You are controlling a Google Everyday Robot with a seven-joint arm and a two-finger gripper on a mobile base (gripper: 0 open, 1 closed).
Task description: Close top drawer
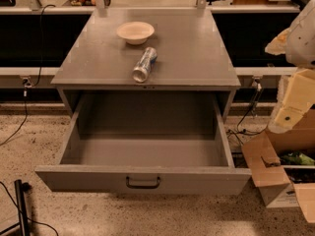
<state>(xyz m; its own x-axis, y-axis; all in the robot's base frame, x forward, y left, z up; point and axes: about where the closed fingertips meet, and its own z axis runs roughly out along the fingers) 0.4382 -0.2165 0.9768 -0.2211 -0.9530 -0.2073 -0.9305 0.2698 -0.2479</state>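
The top drawer [142, 154] of the grey metal cabinet [147, 58] is pulled far out toward me and is empty inside. Its flat front panel [142, 180] faces me, with a small dark bar handle [142, 182] at its centre. My gripper [294, 100], a cream-coloured part on the arm, hangs at the right edge of the view. It is to the right of the cabinet, above the floor, and apart from the drawer.
A cream bowl [135, 32] and a silver can [144, 64] lying on its side sit on the cabinet top. An open cardboard box [275, 168] stands on the floor right of the drawer front. Cables [22, 117] run on the left. A black post [20, 205] stands at lower left.
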